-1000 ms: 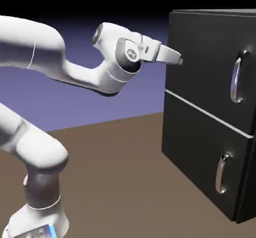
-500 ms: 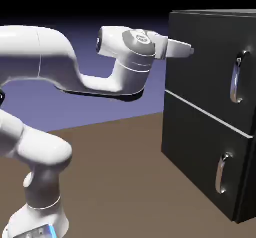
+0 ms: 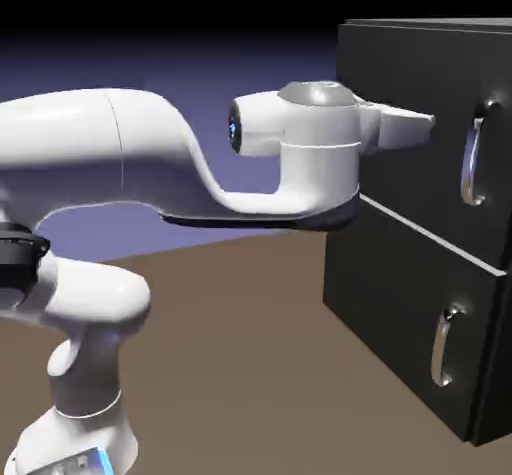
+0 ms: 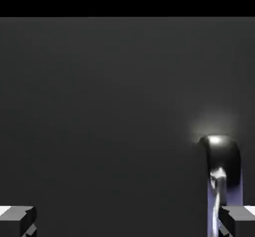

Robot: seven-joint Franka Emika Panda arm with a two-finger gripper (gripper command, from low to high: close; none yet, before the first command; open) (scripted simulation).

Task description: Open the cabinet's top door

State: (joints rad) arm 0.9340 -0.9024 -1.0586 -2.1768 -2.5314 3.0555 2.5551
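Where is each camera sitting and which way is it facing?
Exterior view: stands off beside the robot, facing the white arm and the black cabinet.
Hand view: rides on the hand, looking along the fingers at the top door; both finger tips show at the bottom edge.
Shared: the top door and its handle.

The exterior view is moderately lit and fairly sharp; bright light washes the upper surfaces of the white arm (image 3: pixel 140 153), with grey shading underneath. The black cabinet (image 3: pixel 400 263) stays dim. In the hand view, a soft glare spot glows at four o'clock, above the shiny handle (image 4: pixel 223 161), over dark, nearly featureless grey.
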